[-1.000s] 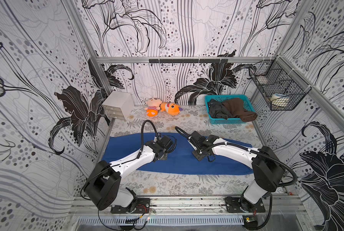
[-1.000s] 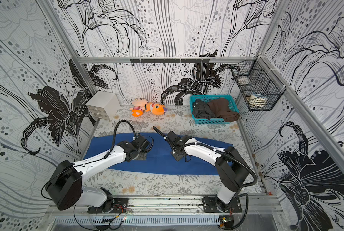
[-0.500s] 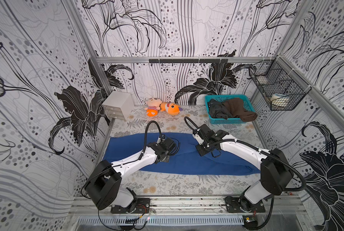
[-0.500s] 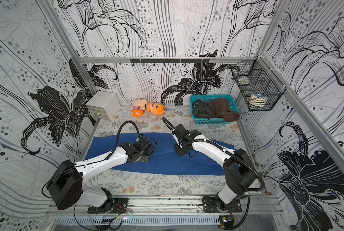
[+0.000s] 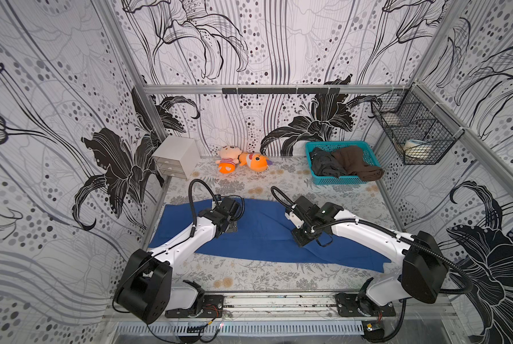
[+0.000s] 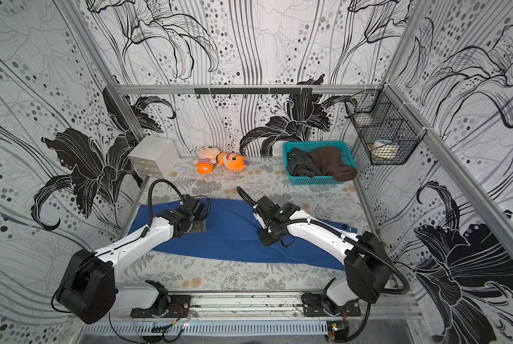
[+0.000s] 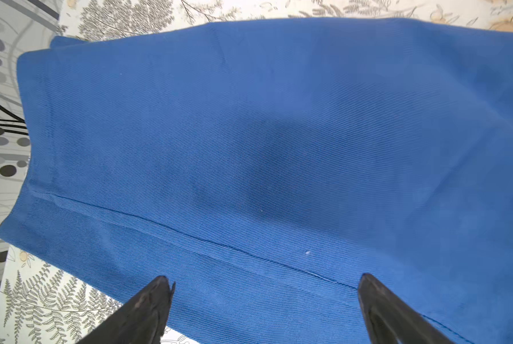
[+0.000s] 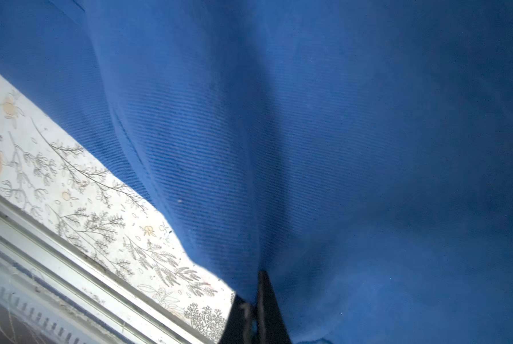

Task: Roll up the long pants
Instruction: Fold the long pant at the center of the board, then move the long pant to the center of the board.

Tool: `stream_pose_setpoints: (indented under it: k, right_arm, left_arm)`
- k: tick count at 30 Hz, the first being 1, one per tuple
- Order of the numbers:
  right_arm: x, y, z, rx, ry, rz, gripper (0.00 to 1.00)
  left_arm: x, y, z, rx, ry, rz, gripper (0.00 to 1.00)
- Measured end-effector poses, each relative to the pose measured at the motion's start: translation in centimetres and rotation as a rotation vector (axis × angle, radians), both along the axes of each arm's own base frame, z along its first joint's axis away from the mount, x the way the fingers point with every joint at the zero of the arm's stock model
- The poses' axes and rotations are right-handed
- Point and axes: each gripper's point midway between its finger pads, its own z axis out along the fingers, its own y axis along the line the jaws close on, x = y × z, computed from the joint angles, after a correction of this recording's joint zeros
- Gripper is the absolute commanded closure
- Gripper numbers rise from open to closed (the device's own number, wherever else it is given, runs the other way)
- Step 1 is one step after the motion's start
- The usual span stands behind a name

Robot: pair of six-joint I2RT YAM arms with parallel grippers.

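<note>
The long pants (image 5: 264,238) (image 6: 231,235) lie spread left to right across the floral table, royal blue. My left gripper (image 5: 233,227) (image 6: 199,227) hovers over their left part, open, with nothing between its black fingertips (image 7: 160,293); the hem end shows beyond them in the left wrist view, on the pants (image 7: 249,143). My right gripper (image 5: 301,238) (image 6: 265,236) is over the middle, shut on a pinch of the pants (image 8: 338,149). The cloth rises in a tented fold to the closed tips of that gripper (image 8: 256,278).
A teal basket (image 5: 338,181) with a dark grey and a brown garment stands at the back right. Two plush toys (image 5: 240,162) and a white drawer box (image 5: 176,160) sit along the back wall. A wire basket (image 5: 413,140) hangs on the right wall.
The right gripper reached toward the pants' far edge, then came back toward the front with blue cloth in it. The left gripper shifted toward the pants' left end and stands a little wider.
</note>
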Motion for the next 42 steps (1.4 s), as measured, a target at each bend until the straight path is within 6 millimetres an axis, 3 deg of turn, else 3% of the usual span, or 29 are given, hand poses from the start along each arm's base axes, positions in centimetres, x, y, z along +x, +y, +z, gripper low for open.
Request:
stream_pose_setpoints:
  k: [8,10,12,13,17,22,26,32,37,42]
  right_arm:
    - [0.3,-1.2,-2.6,-0.112,0.025,-0.012,1.00]
    - [0.3,-1.4,-3.3,-0.134,0.035,-0.013,0.76]
    - [0.3,-1.6,-3.9,-0.154,0.042,-0.014,0.21]
    - [0.2,-1.8,-4.1,-0.163,0.045,-0.015,0.01]
    - [-0.2,-2.6,-4.4,-0.189,0.046,-0.013,0.00]
    - [0.4,-2.6,-1.8,-0.131,-0.032,-0.030,0.01]
    - [1.7,-2.7,-1.2,-0.081,-0.059,-0.081,0.01]
    - [4.9,-4.5,-4.4,-0.007,0.014,-0.253,0.00]
    - [5.8,-4.9,-7.5,-0.034,0.077,-0.300,0.00]
    - [8.5,-5.1,-7.6,-0.004,0.128,-0.376,0.01]
  left_arm:
    - [0.0,-0.1,-0.1,-0.010,0.005,0.000,0.01]
    - [0.0,-0.1,-0.1,-0.011,0.005,-0.001,0.01]
    - [0.0,-0.1,-0.1,-0.011,0.005,0.000,0.01]
    - [0.0,-0.1,-0.1,-0.012,0.005,0.001,0.01]
    - [0.0,0.0,-0.2,-0.022,0.005,0.011,0.01]
    - [0.5,0.5,-0.5,-0.095,0.010,0.058,0.01]
    - [0.9,1.0,-1.2,-0.175,0.010,0.102,0.01]
    - [1.0,3.1,-1.6,-0.252,0.003,0.209,0.01]
    - [1.3,5.0,-0.7,-0.304,-0.052,0.296,0.01]
    - [1.3,5.8,-0.7,-0.322,-0.058,0.332,0.01]
